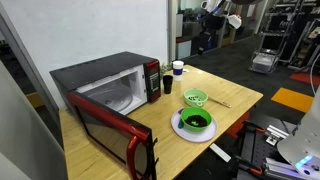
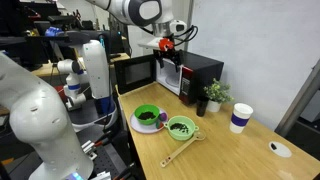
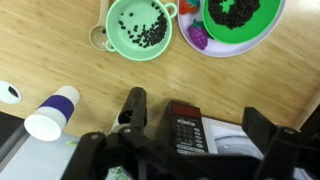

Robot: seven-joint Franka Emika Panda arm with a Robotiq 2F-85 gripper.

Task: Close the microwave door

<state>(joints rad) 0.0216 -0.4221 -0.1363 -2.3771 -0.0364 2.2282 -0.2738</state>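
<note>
The microwave (image 1: 105, 80) stands at the table corner with its door (image 1: 110, 130) swung wide out. In an exterior view the claw (image 2: 168, 45) hangs above the control panel end of the microwave. From there the door lies lower, at about 8 o'clock, upright, with its long axis running level away from the hinge. In the wrist view the 2 fingers (image 3: 133, 105) stand far apart and hold nothing. I judge the claw must go down behind the door to push it.
</note>
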